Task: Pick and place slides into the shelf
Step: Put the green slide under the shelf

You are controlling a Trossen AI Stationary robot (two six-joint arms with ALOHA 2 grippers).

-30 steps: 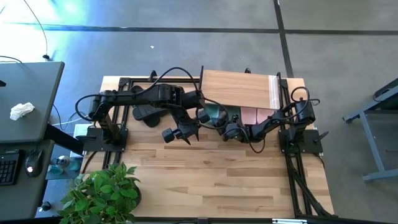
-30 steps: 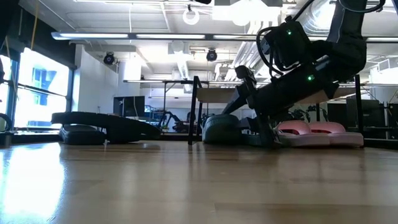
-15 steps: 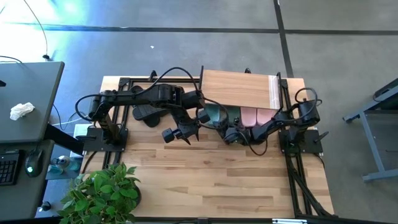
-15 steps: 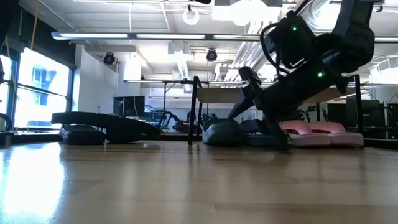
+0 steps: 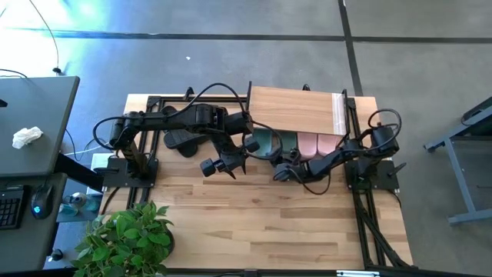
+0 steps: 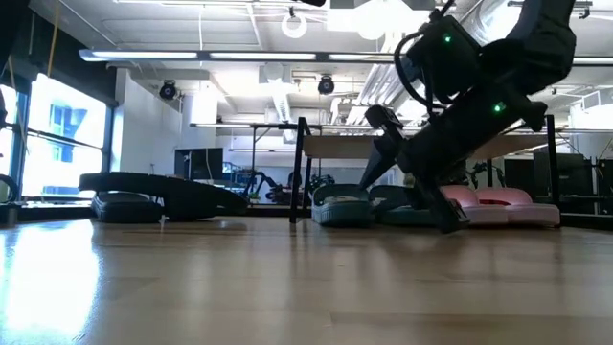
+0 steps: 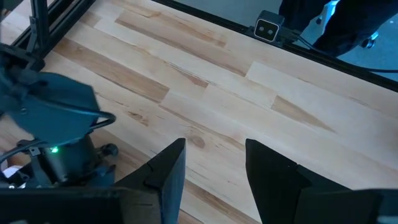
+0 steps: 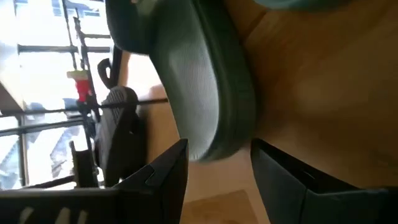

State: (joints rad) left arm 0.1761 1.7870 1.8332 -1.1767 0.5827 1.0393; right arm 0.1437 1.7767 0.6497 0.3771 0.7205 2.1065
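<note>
The shelf stands at the table's far edge, right of centre. Under it, four slides lie side by side. Two more slides lie left of the shelf, under the left arm.

plant | desk | crumpled tissue | mouse

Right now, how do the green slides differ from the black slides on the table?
The green slides sit at the shelf, side by side next to the pink slides; the black slides lie apart from the shelf, behind the left arm. The green slides lie flat; the black slides look loosely piled. The right gripper, jaws open, is just in front of the green slides; no gripper is at the black ones. Both pairs rest on the table.
</note>
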